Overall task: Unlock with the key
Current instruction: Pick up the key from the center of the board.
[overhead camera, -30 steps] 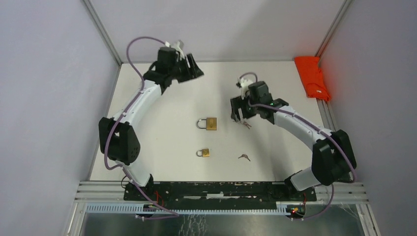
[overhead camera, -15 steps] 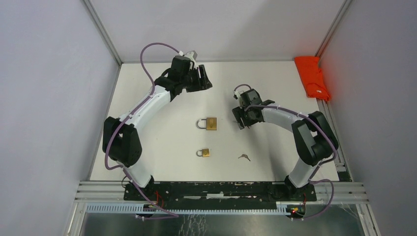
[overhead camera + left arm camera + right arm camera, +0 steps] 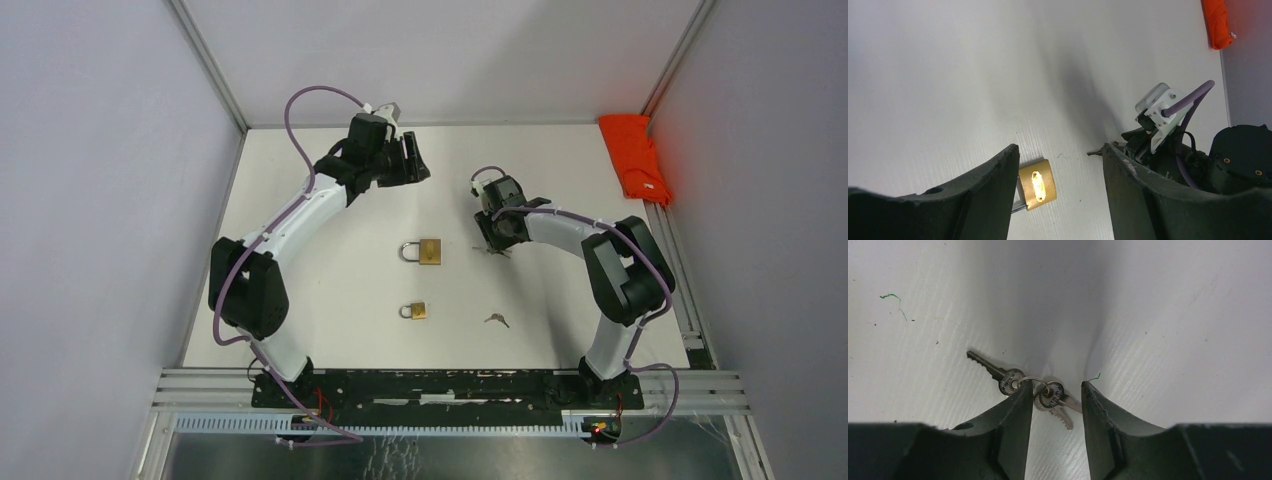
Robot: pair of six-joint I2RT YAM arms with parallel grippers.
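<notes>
From above, the white tabletop carries a large padlock near its middle. A small padlock and a small set of keys lie nearer the near edge. An orange cloth lies at the far right corner, and pale walls and aluminium rails close the space in. The right end effector is down on the tabletop just right of the large padlock, over a bunch of keys. The left end effector hangs toward the far edge, well apart from both locks. The left wrist view shows its jaws spread with nothing between them; the large padlock lies below on bare surface, and the right arm's wrist is off to one side. In the right wrist view the jaws stand apart, straddling the ring that joins three keys. One finger sits against a key head, and the other stands just clear of the ring. The step in hand looks like picking up the keys, and nothing is unlocked yet. The next move calls for a firm pinch on flat, thin metal that could skid on the smooth surface, then a clean lift.
</notes>
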